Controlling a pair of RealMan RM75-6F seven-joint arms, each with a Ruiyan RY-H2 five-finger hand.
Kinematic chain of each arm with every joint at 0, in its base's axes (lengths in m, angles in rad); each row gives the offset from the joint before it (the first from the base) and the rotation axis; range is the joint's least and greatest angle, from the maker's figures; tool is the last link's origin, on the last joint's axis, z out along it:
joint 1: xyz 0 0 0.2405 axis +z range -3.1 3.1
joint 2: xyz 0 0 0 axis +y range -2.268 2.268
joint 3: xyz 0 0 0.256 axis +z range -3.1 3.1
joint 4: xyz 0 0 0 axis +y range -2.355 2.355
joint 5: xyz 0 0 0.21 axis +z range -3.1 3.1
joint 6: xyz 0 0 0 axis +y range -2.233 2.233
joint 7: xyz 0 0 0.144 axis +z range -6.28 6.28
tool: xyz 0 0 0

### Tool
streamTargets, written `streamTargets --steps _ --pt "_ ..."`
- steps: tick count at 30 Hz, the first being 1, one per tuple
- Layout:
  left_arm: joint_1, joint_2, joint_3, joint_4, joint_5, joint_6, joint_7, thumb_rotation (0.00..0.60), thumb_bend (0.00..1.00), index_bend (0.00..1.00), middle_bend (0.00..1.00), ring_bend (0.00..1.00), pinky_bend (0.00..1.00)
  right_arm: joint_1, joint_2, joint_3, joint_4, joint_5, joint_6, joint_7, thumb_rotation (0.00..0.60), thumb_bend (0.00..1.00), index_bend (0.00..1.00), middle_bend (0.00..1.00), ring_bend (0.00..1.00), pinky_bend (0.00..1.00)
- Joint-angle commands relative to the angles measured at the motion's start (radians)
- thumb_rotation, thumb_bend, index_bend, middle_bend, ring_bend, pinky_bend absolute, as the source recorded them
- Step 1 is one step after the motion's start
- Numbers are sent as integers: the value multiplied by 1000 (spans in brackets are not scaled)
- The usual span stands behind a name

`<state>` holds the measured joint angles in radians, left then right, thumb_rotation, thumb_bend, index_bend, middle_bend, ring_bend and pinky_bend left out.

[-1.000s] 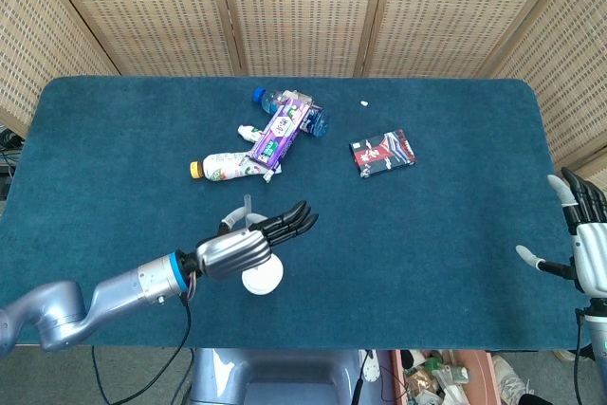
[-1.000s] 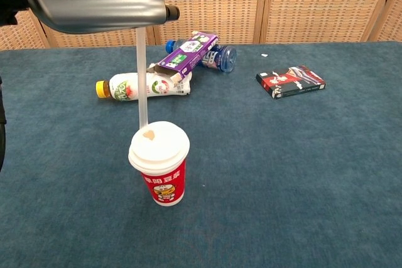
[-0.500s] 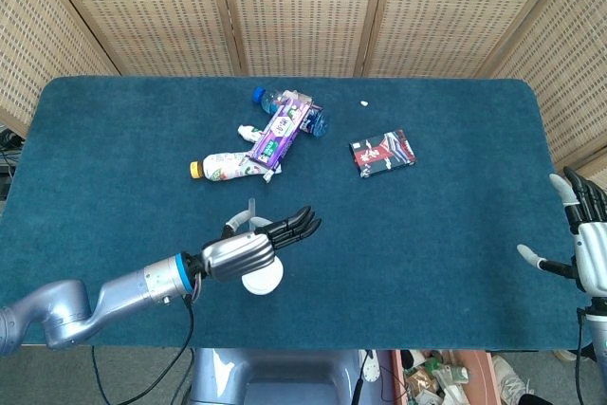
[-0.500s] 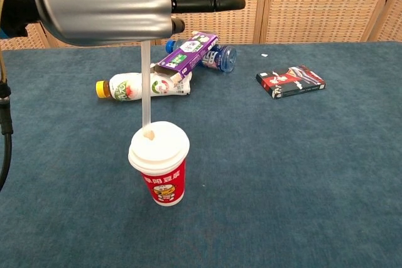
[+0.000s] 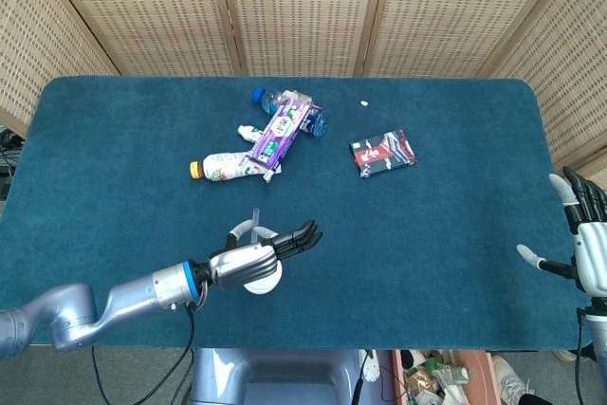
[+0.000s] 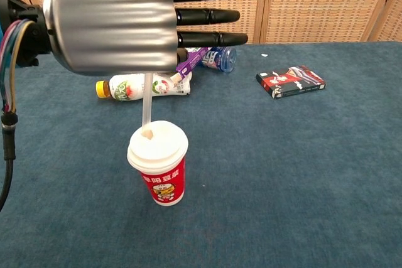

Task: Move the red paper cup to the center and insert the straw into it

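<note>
Blue felt table [image 6: 314, 174]. Left hand [image 6: 113, 26] pinches thin bendy straw [image 6: 147, 101] high, tip at lid hole; light red paper cup [image 6: 160, 171] tips easily. Right hand [image 5: 588, 244] spread, 3 o'clock.

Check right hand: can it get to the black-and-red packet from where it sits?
Probably yes. The right hand is open at the table's right edge, holding nothing, and only bare blue cloth lies between it and the black-and-red packet. The left hand is busy over the red paper cup, well clear of that path.
</note>
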<state>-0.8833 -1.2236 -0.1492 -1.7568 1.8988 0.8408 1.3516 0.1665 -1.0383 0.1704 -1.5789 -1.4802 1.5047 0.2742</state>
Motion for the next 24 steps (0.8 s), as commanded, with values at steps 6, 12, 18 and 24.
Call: streamTargets --steps 6,12,18,24 --pt "-3 -57 18 22 -1 -37 27 600 345 636 0 0 0 -2 2 1 1 3 0 6 600 0 0 0 0 0" --pt "11 -96 34 51 3 -32 42 600 346 633 0 0 0 -1 2 1 3 2 -2 7 600 0 0 0 0 0" --pt "39 -95 35 47 -4 -7 53 600 345 153 0 0 0 0 1 -1 2 1 -4 3 600 0 0 0 0 0" --pt "50 -87 39 37 -4 4 33 600 228 0 0 0 0 0 0 -2 -1 -2 -4 -4 600 0 0 0 0 0"
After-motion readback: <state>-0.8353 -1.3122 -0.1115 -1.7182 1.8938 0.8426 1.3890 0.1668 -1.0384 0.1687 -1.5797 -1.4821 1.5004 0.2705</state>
